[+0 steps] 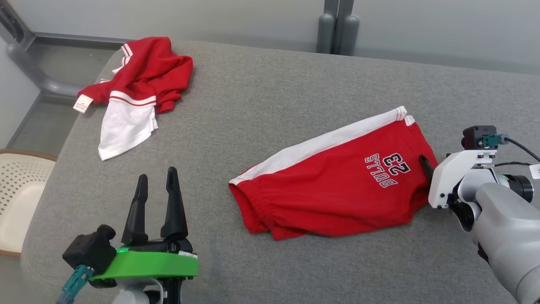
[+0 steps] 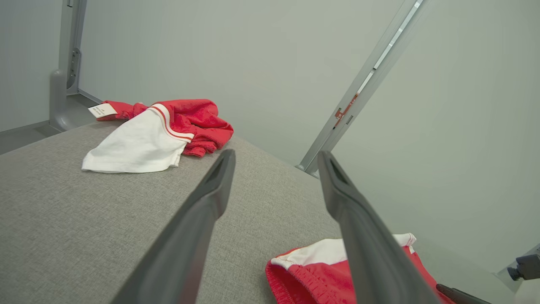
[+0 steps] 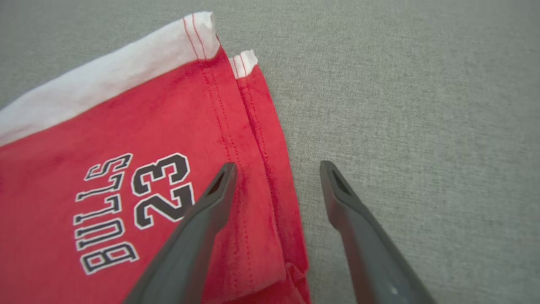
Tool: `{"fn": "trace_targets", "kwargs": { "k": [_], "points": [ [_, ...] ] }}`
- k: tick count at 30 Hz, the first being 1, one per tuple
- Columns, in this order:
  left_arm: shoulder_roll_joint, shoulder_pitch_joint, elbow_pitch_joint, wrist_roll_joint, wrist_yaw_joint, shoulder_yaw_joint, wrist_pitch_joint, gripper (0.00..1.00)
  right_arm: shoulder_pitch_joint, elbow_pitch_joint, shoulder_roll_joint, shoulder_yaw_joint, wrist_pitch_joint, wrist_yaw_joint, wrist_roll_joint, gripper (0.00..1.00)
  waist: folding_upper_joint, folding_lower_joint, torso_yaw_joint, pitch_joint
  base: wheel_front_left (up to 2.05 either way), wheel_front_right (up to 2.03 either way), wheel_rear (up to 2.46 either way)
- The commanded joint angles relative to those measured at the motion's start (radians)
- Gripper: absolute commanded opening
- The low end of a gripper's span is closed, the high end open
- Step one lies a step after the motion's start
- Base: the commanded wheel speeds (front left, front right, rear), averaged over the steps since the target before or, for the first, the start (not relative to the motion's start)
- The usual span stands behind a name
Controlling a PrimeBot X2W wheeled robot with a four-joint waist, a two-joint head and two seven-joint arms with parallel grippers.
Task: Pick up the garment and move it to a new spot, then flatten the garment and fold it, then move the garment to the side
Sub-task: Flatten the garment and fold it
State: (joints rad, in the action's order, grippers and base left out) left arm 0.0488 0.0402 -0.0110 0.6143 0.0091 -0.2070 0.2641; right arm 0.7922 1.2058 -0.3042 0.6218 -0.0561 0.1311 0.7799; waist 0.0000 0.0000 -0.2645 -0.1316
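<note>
Left gripper (image 1: 157, 173) hangs spread wide and empty over the grey cushion (image 1: 270, 76), with a crumpled red-and-white shirt (image 1: 141, 80) well beyond its tips. Folded red shorts (image 1: 337, 185) lie flat off to its right. Right gripper (image 3: 278, 165), fingers apart and holding nothing, straddles the shorts' hem: one finger over red cloth, one over cushion.

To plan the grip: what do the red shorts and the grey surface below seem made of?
Red shorts: probably soft cotton knit, matte and slightly fuzzy, with stitched hems. Grey surface: apparently woven upholstery cloth, matte, its coarse weave visible.
</note>
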Motion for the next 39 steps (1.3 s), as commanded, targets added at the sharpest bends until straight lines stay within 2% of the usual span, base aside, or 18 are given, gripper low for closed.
{"fn": "trace_targets", "kwargs": {
  "k": [1,8,10,12,14,24,39],
  "points": [
    [0.003,-0.016,0.006,-0.008,0.000,0.009,0.000,1.00,0.009,0.014,-0.003,0.001,0.007,-0.001,0.003,1.00,0.0000,0.0000,-0.026,-0.006,0.00,0.00,0.00],
    [0.003,-0.019,0.018,-0.020,0.001,0.026,0.000,1.00,-0.018,0.050,0.020,0.009,0.095,-0.001,0.031,1.00,0.0000,0.0000,-0.044,-0.007,0.00,0.00,0.00],
    [0.003,-0.020,0.019,-0.028,0.000,0.032,0.000,1.00,-0.023,0.060,0.026,0.014,0.116,-0.001,0.039,0.49,0.0000,0.0000,-0.040,-0.006,0.00,0.00,0.00],
    [0.003,-0.019,0.018,-0.036,-0.004,0.036,0.000,1.00,-0.023,0.062,0.029,0.016,0.118,-0.001,0.042,0.29,0.0000,0.0000,-0.032,-0.005,0.00,0.00,0.00],
    [0.003,-0.018,0.014,-0.038,-0.006,0.042,0.000,1.00,-0.023,0.062,0.030,0.017,0.103,-0.001,0.042,0.00,0.0000,0.0000,-0.023,-0.003,0.00,0.00,0.00],
    [0.003,-0.026,-0.025,-0.088,-0.018,0.078,0.000,1.00,-0.057,0.020,0.040,0.001,0.008,-0.001,0.088,0.00,0.0000,0.0000,0.067,0.030,0.00,0.00,0.00],
    [0.003,-0.054,-0.093,-0.163,-0.034,0.118,0.000,1.00,-0.216,-0.115,-0.014,-0.044,-0.153,-0.001,0.224,0.00,0.0000,0.0000,0.296,0.094,0.00,0.00,0.00]
  ]
}}
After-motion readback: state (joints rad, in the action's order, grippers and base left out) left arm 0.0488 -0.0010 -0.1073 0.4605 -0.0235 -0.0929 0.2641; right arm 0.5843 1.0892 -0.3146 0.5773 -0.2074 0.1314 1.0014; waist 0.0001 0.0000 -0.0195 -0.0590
